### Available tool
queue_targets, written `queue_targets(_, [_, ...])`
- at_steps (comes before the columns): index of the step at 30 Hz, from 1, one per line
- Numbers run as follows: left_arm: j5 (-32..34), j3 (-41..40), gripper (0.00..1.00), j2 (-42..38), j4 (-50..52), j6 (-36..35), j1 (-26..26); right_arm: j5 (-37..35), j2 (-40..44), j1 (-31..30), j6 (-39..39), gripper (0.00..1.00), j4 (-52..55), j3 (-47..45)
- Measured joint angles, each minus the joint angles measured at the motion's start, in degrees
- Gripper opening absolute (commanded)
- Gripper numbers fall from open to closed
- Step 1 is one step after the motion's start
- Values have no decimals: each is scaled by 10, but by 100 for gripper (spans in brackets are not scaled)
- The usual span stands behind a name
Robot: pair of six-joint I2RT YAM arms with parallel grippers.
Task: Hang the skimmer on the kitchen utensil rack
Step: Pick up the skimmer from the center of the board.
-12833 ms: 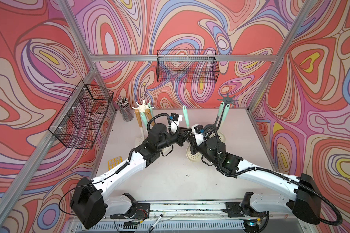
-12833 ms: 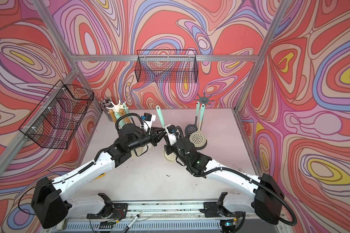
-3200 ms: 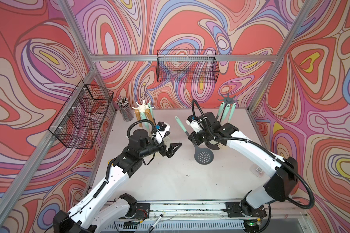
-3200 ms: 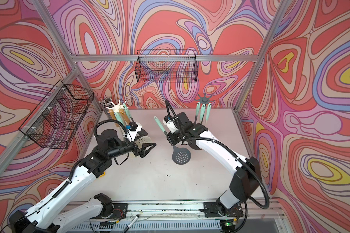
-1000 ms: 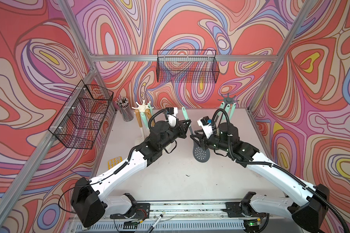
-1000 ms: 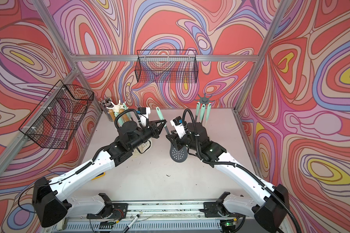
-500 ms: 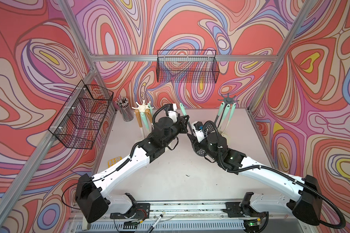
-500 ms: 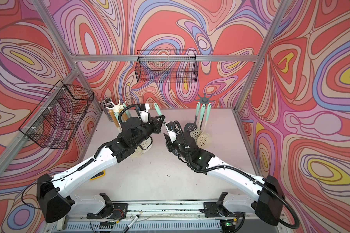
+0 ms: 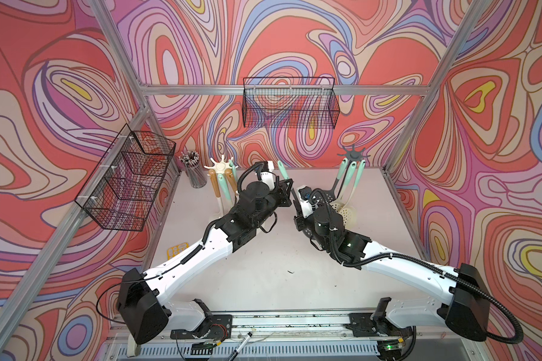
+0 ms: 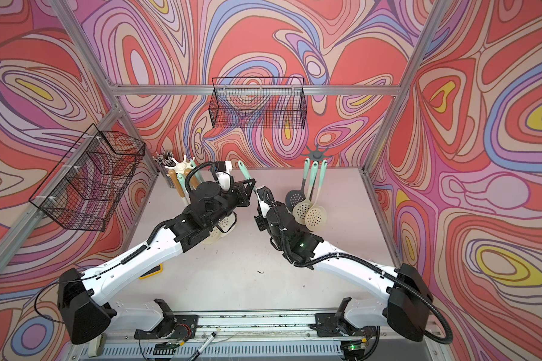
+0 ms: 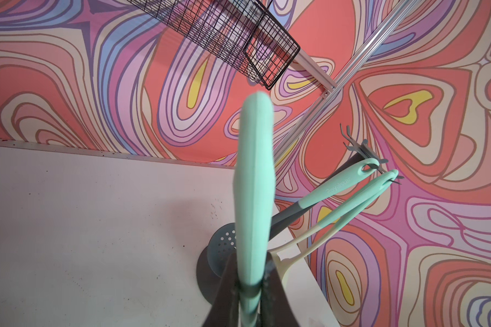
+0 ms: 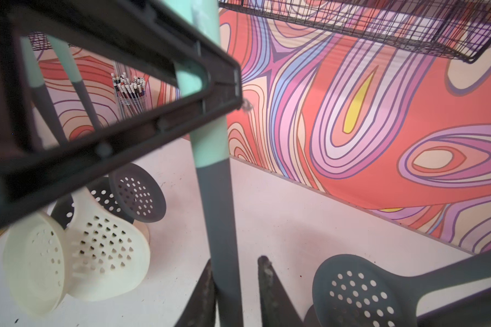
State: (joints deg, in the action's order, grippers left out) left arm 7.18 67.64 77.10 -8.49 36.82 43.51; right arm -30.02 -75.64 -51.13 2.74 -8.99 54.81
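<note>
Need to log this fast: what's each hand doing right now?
Left hand: closed on the skimmer, at its mint handle.
Right hand: open, straddling its grey shaft.

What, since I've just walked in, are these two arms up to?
The left gripper is shut on the mint handle of a skimmer. The right gripper has open jaws around its grey shaft, lower down. It is not yet hung. Three other skimmers hang on the dark rack at the back.
</note>
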Motion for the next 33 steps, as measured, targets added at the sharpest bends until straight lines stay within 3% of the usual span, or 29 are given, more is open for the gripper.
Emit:
queue_targets(5, [7, 0, 1, 5, -5, 9, 0, -49, -31, -10, 10, 8, -46, 0])
queue_targets(8, [13, -1, 10, 7, -3, 7, 0, -73, -45, -23, 24, 3, -59, -1])
queue_targets(15, [9, -1, 57, 2, -20, 15, 1, -103, -51, -17, 29, 0, -80, -7])
queue_targets(22, [-28, -1, 85, -42, -15, -21, 1, -81, 18, -15, 38, 0, -32, -37])
queue_targets(29, [-103, -18, 99, -139, 6, -82, -14, -58, 141, -15, 40, 0, 68, -40])
queue_targets(33, [-154, -38, 100, -168, 27, -98, -44, -69, 186, -15, 39, 0, 120, -40])
